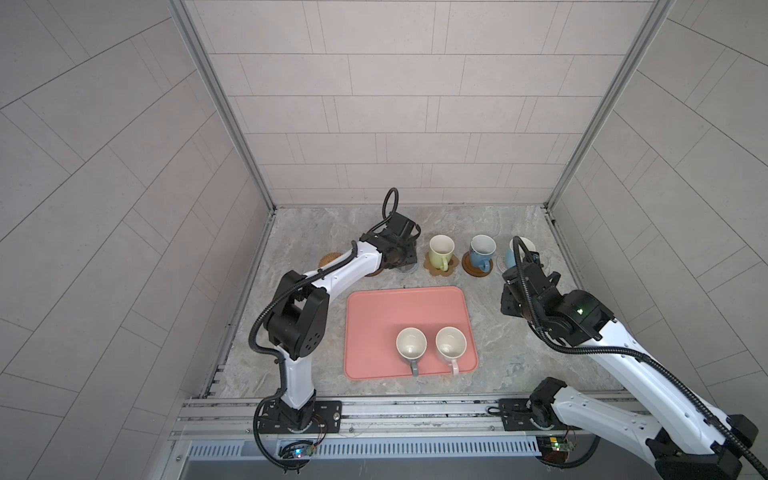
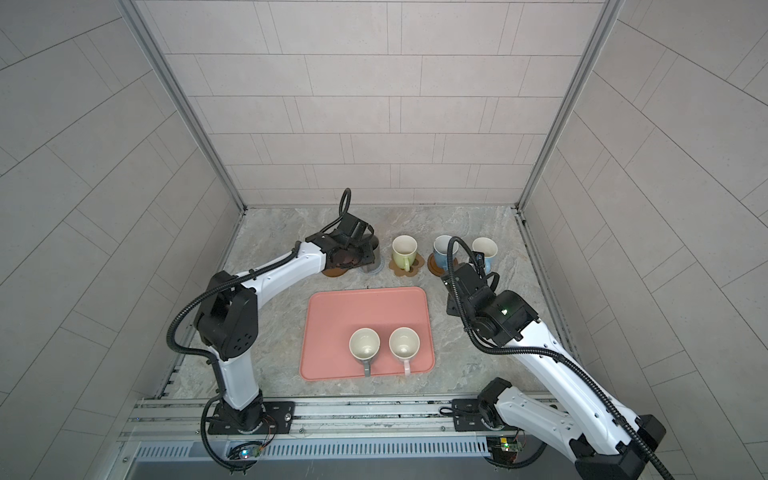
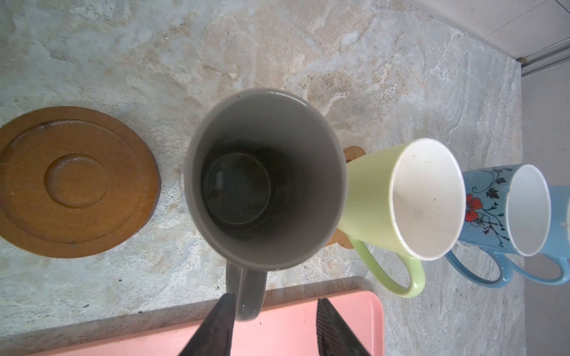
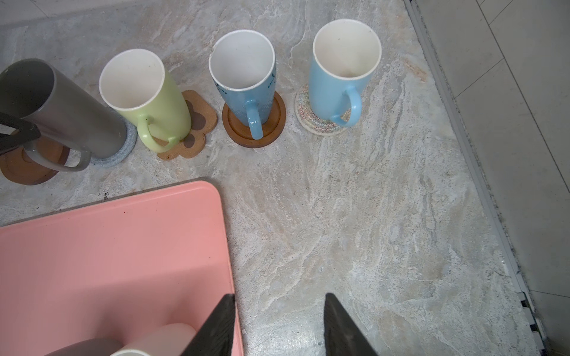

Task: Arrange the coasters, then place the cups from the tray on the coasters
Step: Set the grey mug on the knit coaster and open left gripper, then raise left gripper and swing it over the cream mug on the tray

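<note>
Flanking the handle of the grey mug [image 3: 265, 178], the left gripper [image 3: 275, 298] is held apart, unclamped. The right gripper [image 4: 279, 296] is likewise spread, empty, above the table [image 4: 370, 215].

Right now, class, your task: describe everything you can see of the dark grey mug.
The dark grey mug is a tall, smooth, ceramic-looking cup. It is grey outside and inside, empty, and has one loop handle. It stands upright on the blue-grey crochet coaster, between a bare wooden coaster and the light green mug, with its handle turned towards the tray. The left gripper hangs open with the handle between its jaws, close to one finger. Whether they touch cannot be told.
</note>
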`<state>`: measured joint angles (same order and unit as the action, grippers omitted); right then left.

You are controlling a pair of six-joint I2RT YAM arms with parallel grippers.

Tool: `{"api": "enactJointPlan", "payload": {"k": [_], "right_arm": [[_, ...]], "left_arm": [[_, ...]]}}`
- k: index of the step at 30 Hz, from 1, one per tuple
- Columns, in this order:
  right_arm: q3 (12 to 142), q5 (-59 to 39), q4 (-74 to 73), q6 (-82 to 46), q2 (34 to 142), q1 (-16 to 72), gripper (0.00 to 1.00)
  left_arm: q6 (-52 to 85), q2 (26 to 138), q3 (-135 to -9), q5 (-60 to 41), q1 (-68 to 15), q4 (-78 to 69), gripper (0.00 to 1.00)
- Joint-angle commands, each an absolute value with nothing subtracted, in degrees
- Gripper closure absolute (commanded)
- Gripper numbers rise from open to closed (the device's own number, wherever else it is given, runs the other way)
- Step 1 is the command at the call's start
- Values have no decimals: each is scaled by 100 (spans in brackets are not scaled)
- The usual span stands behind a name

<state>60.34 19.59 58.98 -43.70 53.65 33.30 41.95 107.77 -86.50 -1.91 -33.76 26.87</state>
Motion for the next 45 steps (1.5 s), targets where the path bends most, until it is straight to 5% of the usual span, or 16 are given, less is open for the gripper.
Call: {"api": "enactJointPlan", "payload": {"k": [1, 45], "right_arm": [[5951, 2081, 6028, -4456, 5293, 3296, 51], [5925, 2090, 6025, -4480, 5274, 3296, 51]], "left_arm": [[4184, 10803, -8552, -78, -3340, 2766, 51], [4071, 10736, -8654, -358, -3376, 2707, 50]]}}
